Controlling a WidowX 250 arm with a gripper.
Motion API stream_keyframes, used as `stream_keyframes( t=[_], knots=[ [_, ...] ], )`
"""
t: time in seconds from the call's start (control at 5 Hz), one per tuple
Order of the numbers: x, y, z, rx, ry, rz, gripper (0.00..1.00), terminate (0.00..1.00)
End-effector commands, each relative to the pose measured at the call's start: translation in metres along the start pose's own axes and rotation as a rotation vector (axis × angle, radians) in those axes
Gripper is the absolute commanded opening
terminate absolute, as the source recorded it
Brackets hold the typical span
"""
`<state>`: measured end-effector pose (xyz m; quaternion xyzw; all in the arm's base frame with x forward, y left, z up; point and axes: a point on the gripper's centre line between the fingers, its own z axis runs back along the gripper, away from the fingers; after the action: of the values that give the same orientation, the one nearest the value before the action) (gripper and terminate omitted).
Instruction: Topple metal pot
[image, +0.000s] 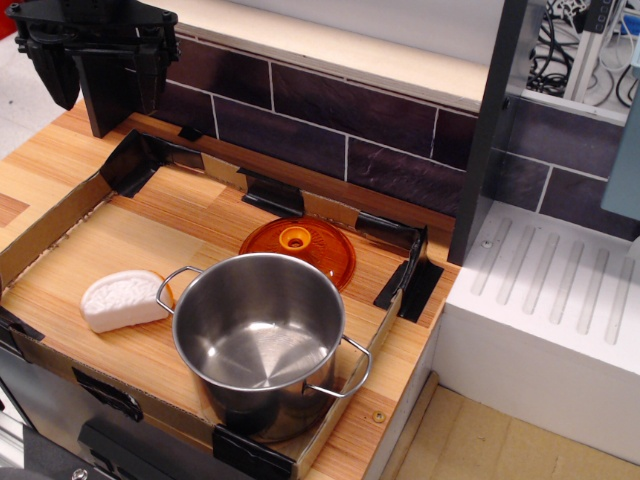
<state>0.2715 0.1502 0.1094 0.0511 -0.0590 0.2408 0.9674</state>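
The metal pot (262, 345) is a shiny steel stockpot with two wire loop handles. It stands upright and empty at the front right of the wooden tray (90, 235). My black gripper (100, 75) hangs at the top left, above the tray's back left corner and far from the pot. Its two fingers (52, 75) are spread apart with nothing between them.
An orange translucent lid (298, 250) lies flat just behind the pot. A white ridged wedge-shaped object (122, 300) lies to the pot's left, close to its handle. Low cardboard walls with black corner brackets edge the tray. A dark tiled wall runs behind, and a white drainboard (560, 290) sits to the right.
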Motion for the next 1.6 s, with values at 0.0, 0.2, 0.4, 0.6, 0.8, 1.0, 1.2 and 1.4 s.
stream_keyframes(
  t=[0.0, 0.2, 0.4, 0.6, 0.8, 1.0, 1.2, 1.4],
  knots=[
    [0.0, 0.0, 0.0, 0.0, 0.0, 0.0, 1.0, 0.0],
    [-0.013, -0.018, 0.024, -0.035, -0.017, -0.111, 1.0, 0.0],
    [-0.038, -0.036, 0.045, -0.066, -0.017, -0.229, 1.0, 0.0],
    [-0.079, -0.059, 0.067, -0.097, -0.014, -0.429, 1.0, 0.0],
    [-0.126, -0.076, 0.079, -0.144, 0.051, -0.64, 1.0, 0.0],
    [-0.16, -0.085, 0.077, -0.146, 0.051, -0.776, 1.0, 0.0],
    [-0.173, -0.095, 0.064, -0.138, 0.072, -0.85, 1.0, 0.0],
    [-0.177, -0.102, 0.036, -0.113, 0.097, -0.94, 1.0, 0.0]
  ],
)
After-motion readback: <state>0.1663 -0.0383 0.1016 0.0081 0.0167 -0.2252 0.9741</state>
